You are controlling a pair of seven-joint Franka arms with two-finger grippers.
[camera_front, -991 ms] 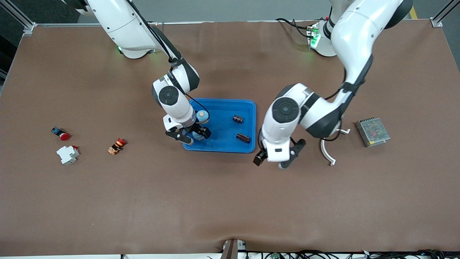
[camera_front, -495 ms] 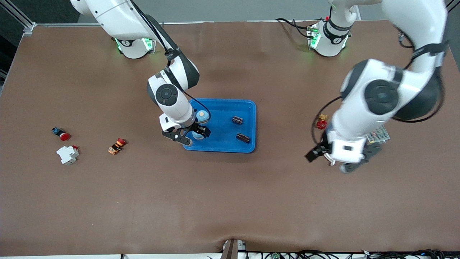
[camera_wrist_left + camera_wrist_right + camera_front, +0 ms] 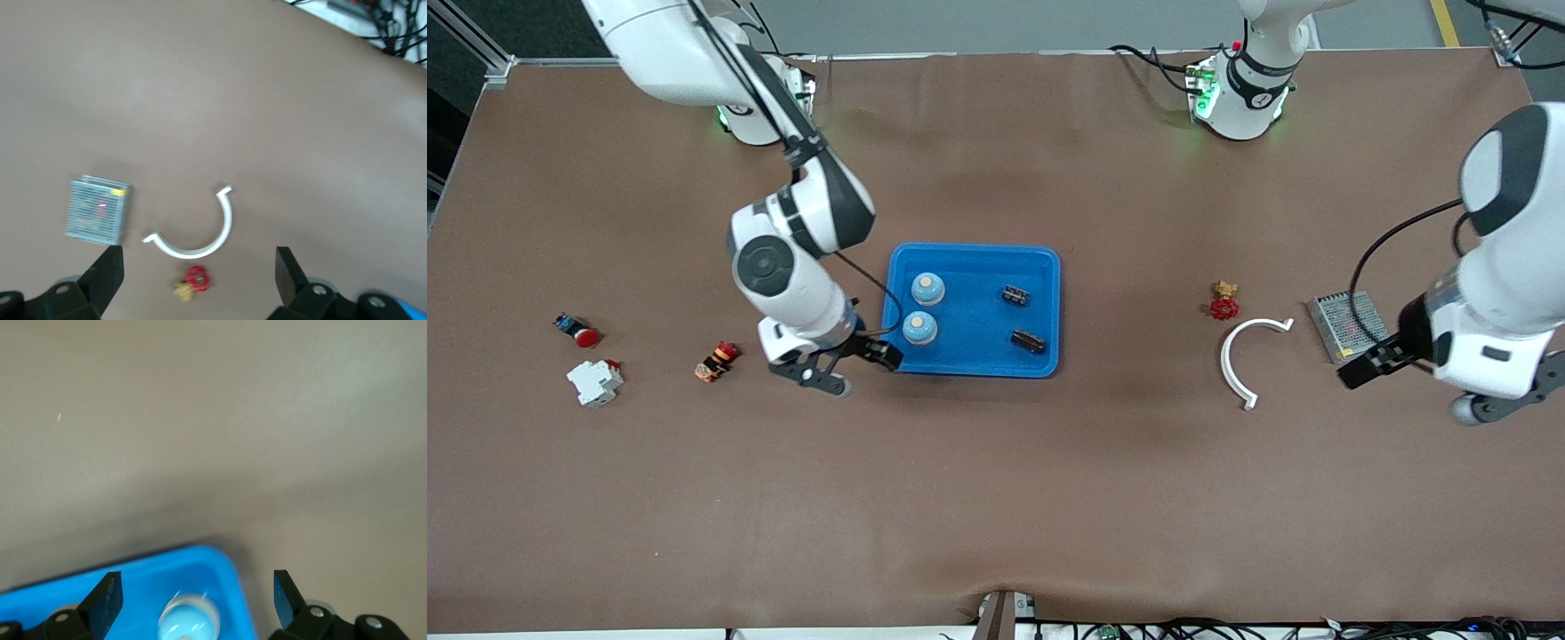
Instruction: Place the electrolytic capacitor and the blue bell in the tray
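The blue tray [image 3: 971,252] lies mid-table. In it stand two blue bells [image 3: 927,288] [image 3: 919,327] and lie two dark electrolytic capacitors [image 3: 1014,294] [image 3: 1029,340]. My right gripper [image 3: 852,366] is open and empty, over the table just off the tray's corner toward the right arm's end. Its wrist view shows the tray's corner [image 3: 127,587] and one bell [image 3: 189,620] between the open fingers [image 3: 107,597]. My left gripper [image 3: 1414,391] is open and empty over the table by the left arm's end, close to the metal power supply.
A red valve [image 3: 1224,305], a white curved clip [image 3: 1240,356] and a metal power supply [image 3: 1347,324] lie toward the left arm's end. A red push button [image 3: 578,331], a white breaker [image 3: 594,380] and an orange-red switch [image 3: 717,359] lie toward the right arm's end.
The right gripper has left the bell in the tray and moved off the tray toward the right arm's end. The left arm swung away from the tray toward its own end.
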